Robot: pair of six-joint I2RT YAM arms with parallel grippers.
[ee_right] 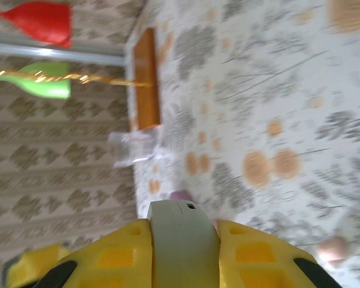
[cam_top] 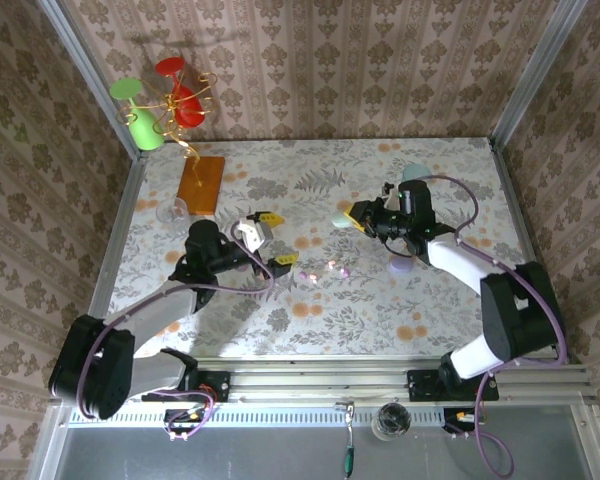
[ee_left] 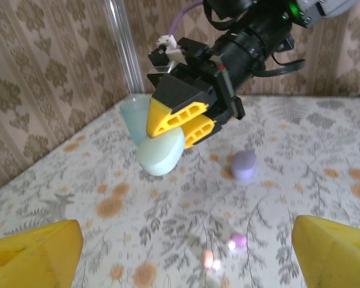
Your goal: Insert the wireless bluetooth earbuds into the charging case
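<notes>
R gripper (ee_left: 179, 127) clamped on mint case (ee_left: 159, 157), held off table (cam_top: 430, 300) prob. for loading; L gripper (cam_top: 275, 240) stood wide, empty, near loose earbuds (ee_left: 207, 258).

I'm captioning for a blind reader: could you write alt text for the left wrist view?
The right hand grips a mint case over a floral table. On the table lie a lilac case and, nearer, tiny pink earbuds. The left hand's yellow fingers stand wide open in the bottom corners.
</notes>
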